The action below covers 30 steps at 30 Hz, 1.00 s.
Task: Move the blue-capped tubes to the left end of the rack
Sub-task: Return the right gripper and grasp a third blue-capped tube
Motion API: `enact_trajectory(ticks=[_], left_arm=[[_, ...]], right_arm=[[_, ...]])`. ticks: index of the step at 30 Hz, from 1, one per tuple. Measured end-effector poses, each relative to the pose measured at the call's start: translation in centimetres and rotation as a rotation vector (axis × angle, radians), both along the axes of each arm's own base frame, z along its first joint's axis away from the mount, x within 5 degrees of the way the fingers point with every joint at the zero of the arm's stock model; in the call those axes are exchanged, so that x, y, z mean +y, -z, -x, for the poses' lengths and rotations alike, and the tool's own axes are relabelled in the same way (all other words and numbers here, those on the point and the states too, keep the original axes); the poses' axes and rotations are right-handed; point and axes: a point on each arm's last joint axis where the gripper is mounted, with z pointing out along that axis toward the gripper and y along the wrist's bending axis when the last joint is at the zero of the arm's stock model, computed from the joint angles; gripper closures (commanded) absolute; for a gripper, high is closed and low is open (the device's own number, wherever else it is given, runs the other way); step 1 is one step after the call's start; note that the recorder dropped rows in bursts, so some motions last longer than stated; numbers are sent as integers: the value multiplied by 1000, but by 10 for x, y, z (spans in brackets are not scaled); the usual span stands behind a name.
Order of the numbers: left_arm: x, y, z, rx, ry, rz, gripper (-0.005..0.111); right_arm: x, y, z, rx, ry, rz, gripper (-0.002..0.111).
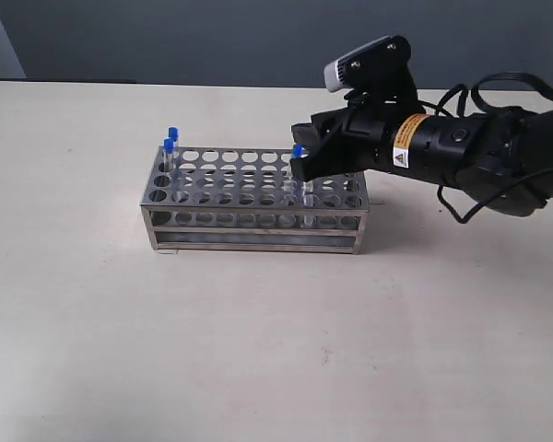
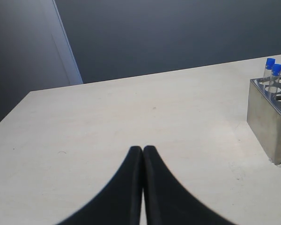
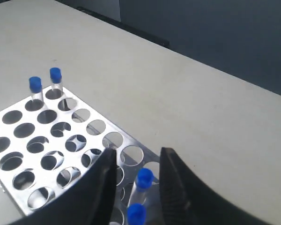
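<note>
Long shiny steel rack (image 1: 249, 197) w/ round holes sits on pale tabletop (image 1: 258, 350). 2 thin clear blue-capped tubes (image 1: 170, 147) stand at its left end. 2 more tubes (image 3: 141, 183) near right end, one btwn the open black right fingers (image 3: 178, 180), not held. Left fingers (image 2: 129, 183) closed, empty.

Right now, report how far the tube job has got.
Done: two blue-capped tubes stand at the left end of the rack. In hand: the right gripper, open, straddles a third tube at the right end. Left: moving that one and the fourth tube beside it. The left gripper is shut, idle.
</note>
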Motion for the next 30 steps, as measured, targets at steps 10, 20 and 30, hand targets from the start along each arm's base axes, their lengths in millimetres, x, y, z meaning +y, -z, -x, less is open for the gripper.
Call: enact_trajectory(ticks=[10,20,30], left_arm=[[0,0,0,0,0,0,106],[0,0,0,0,0,0,106],[0,0,0,0,0,0,106]], right_arm=[[3,29,-4,55,-8,30,77],[3,55,-8,87,13,74,77],[0,30,-7,40,29,46,108]])
